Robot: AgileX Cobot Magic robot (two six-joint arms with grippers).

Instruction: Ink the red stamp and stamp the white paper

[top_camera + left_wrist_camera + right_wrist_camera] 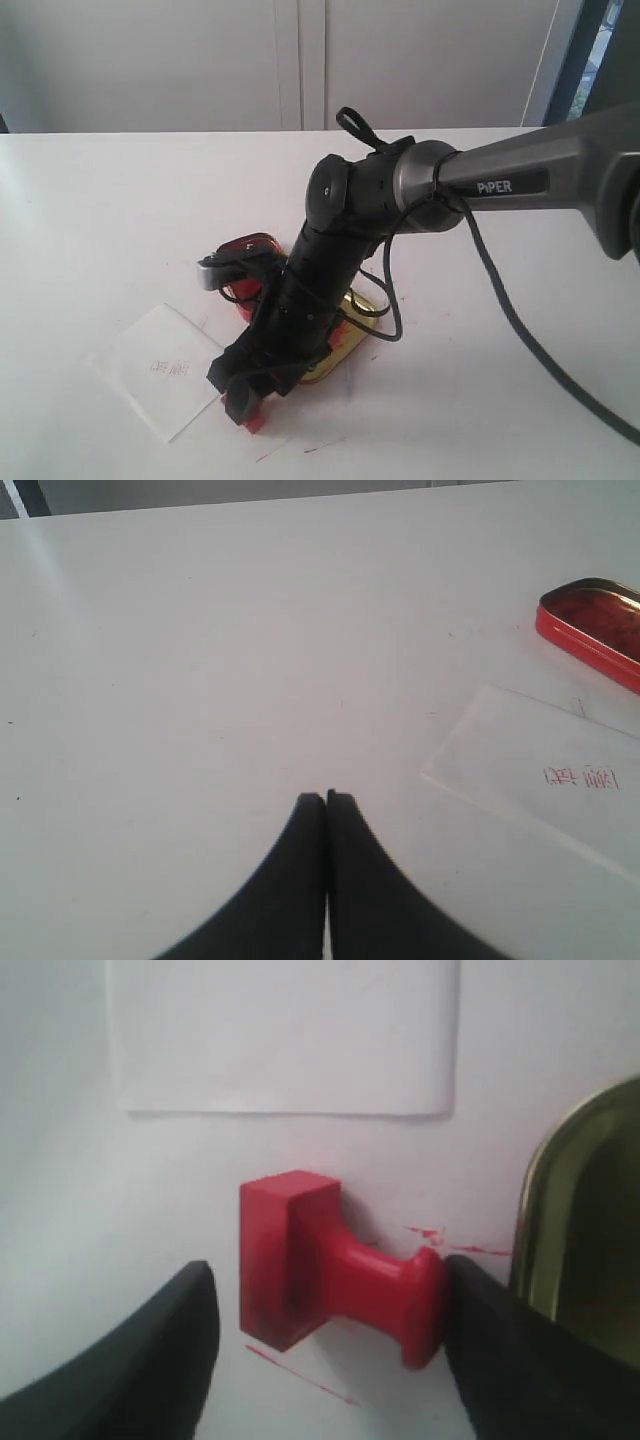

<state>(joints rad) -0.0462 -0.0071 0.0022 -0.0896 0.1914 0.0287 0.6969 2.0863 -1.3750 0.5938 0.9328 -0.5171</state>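
One red stamp [330, 1275], one white paper [285, 1035], one red tin [595, 630], one gold lid [580, 1220]; the stamp lies sideways on the table [200, 630] between the right gripper's [328, 1288] parted fingers, near the paper; left gripper [326, 798] clenched, empty.

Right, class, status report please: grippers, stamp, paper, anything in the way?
Left gripper shut, over bare table. Right gripper open, straddling the red stamp, lying on its side. White paper nearby, faint red print. Gold lid close beside.

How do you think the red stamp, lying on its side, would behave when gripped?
The red stamp looks solid, so probably rigid. Its square base should stop it rolling, but the right gripper may slip on the rounded knob.
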